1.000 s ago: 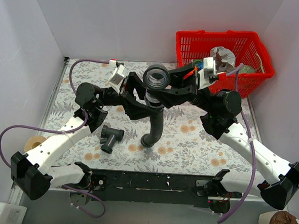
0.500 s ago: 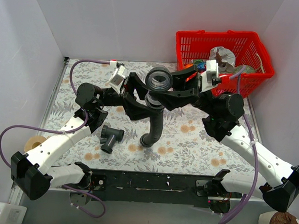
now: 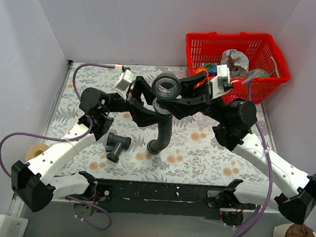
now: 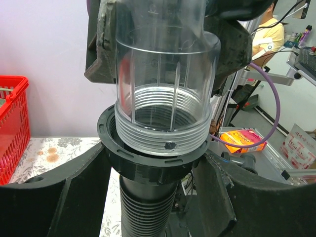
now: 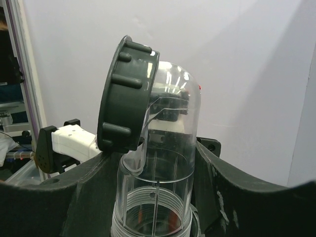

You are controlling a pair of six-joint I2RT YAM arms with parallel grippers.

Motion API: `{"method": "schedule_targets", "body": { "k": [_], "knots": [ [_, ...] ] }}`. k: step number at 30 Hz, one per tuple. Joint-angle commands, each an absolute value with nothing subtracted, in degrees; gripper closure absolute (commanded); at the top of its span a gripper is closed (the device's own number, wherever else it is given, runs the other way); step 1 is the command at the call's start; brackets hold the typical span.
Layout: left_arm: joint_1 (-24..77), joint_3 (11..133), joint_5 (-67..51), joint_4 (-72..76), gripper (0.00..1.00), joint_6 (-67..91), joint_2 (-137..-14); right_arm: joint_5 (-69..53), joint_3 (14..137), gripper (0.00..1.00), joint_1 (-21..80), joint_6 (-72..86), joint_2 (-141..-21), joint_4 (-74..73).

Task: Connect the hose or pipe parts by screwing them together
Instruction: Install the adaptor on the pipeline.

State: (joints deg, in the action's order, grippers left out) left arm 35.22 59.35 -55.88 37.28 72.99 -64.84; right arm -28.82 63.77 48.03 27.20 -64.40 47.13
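White walls close in a floral-patterned surface (image 3: 199, 148) in the top view, with a red basket (image 3: 232, 37) of mixed items at the far right corner. Above the middle, the two arms meet. The left fingers (image 3: 141, 108) are clamped on the upper collar of the black ribbed hose (image 3: 164, 130), which hangs down in a curve until its lower end touches the surface. The right fingers (image 3: 190, 96) are clamped on a clear elbow piece (image 3: 166, 87) directly above that collar, its black ring facing the camera. The grey T-shaped fitting (image 3: 118, 144) lies alone on the surface, near the hose's lower end and to its left.

From the left wrist, the left fingers (image 4: 59, 192) press both sides of the hose's (image 4: 148, 207) black collar nut (image 4: 128, 165). The clear elbow piece (image 4: 165, 74) stands upright with its threaded end set in the collar's mouth, and several thread turns show above the rim. The right fingers (image 4: 101, 44) grip the clear tube higher up. The red basket (image 4: 10, 123) shows at the left edge.

From the right wrist, the right fingers (image 5: 74, 197) flank the clear elbow piece (image 5: 170, 128) on both sides, closed against its straight tube. A black ribbed nut (image 5: 126, 94) caps the elbow's upper, angled opening, and the threads show at the bottom edge.
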Motion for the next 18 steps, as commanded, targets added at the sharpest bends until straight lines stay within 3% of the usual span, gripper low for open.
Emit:
{"method": "schedule_targets", "body": {
  "k": [1,18],
  "knots": [
    [34.80,60.29,-51.59,39.64,1.00,71.19,-62.49,-31.46,64.69,0.99,49.66,28.74,-66.09,47.29],
    [34.37,61.79,-53.44,40.17,1.00,72.86,-61.26,-28.30,65.39,0.99,49.75,18.55,-63.37,34.55]
  ]
}}
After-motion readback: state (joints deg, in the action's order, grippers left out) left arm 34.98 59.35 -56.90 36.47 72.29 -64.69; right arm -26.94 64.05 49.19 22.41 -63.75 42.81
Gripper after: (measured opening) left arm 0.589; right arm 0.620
